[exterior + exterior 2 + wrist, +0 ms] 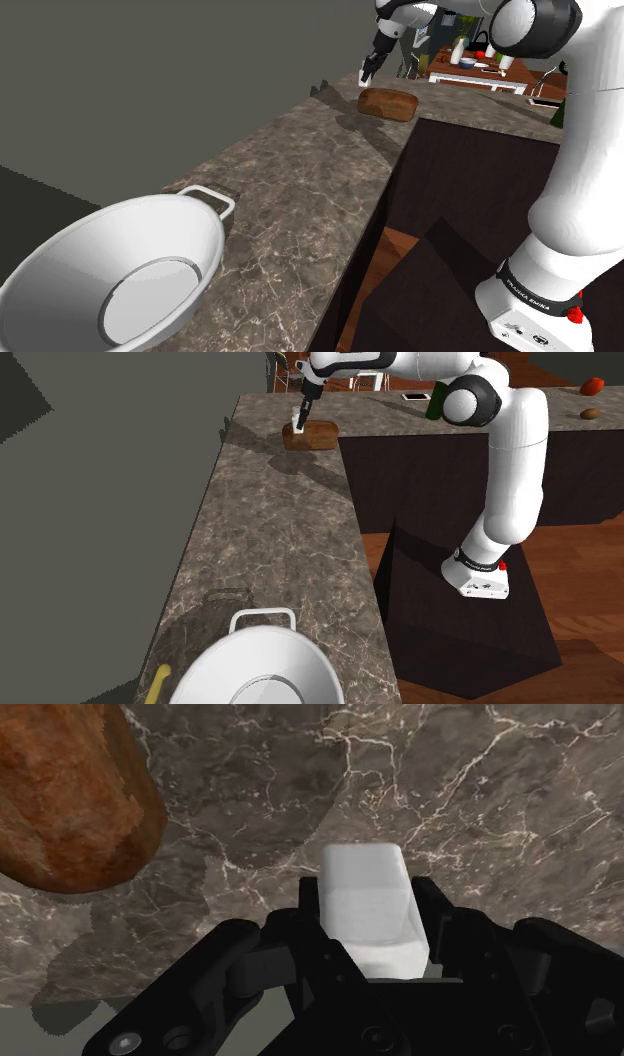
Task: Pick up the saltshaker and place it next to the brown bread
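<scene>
The saltshaker (362, 899), a plain white block-like shape, sits clasped between the black fingers of my gripper (370, 904). The gripper is shut on it. Close beside the gripper lies the brown bread (70, 794), a rounded crusty loaf on the dark marble counter (520, 794). In the second exterior view my gripper (297, 420) holds the saltshaker (298, 425) at the far end of the counter, right by the bread (312, 436). In the shoulder view my gripper (366, 72) hangs just left of the bread (388, 103). I cannot tell whether the shaker touches the counter.
A large white bowl (110, 275) with loop handles stands at the near end of the counter (300, 190). A yellow object (160, 682) lies beside the bowl (262, 667). The counter turns a corner behind the bread, and small items sit on it farther back.
</scene>
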Robot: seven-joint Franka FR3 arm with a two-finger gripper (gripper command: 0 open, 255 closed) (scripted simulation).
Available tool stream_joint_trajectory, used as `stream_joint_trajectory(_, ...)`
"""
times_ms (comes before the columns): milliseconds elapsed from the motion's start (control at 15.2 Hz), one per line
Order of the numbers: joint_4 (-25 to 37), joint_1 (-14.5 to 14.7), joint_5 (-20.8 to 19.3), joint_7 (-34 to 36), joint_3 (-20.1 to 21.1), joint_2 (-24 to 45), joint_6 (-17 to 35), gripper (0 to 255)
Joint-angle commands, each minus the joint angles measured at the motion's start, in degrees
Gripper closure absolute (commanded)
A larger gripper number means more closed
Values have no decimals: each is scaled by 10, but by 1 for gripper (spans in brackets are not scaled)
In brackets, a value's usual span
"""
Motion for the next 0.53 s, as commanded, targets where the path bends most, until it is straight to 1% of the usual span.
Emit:
stream_joint_trajectory(0,56,-18,6,-15,-2,36,-24,255)
stream_joint_trajectory(132,126,-37,11,-26,-4,79,-55,255)
stream_joint_trajectory(264,216,-58,15,-34,-4,134,-94,255)
stream_joint_trajectory(330,248,-65,16,-35,-3,152,-107,255)
stream_joint_trajectory(462,222,-63,17,-40,-3,146,-88,255)
